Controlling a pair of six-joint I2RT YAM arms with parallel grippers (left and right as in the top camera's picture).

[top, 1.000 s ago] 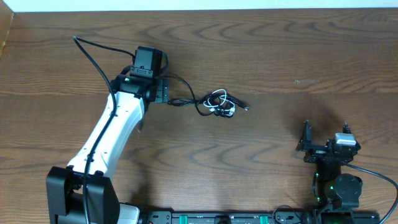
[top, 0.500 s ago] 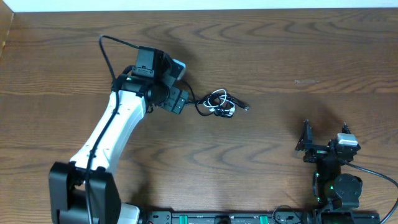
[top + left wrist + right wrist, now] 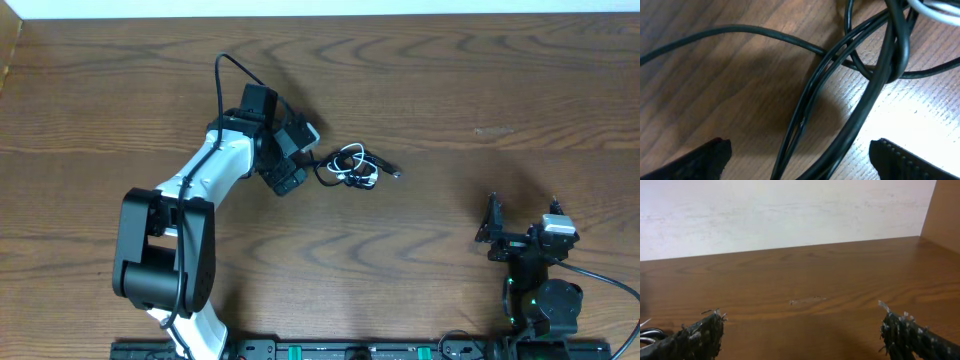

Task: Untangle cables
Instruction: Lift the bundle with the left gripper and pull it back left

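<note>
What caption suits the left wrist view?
Open left end effector poised over looping black cable on wooden table.

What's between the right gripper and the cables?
Only bare tabletop lies between the right gripper and the cables; the overhead view shows it.

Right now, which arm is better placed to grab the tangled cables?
Left. The left gripper hangs open right beside the cables, with black loops lying between its jaws in the wrist view. The right gripper, also open, sits well away from them.
</note>
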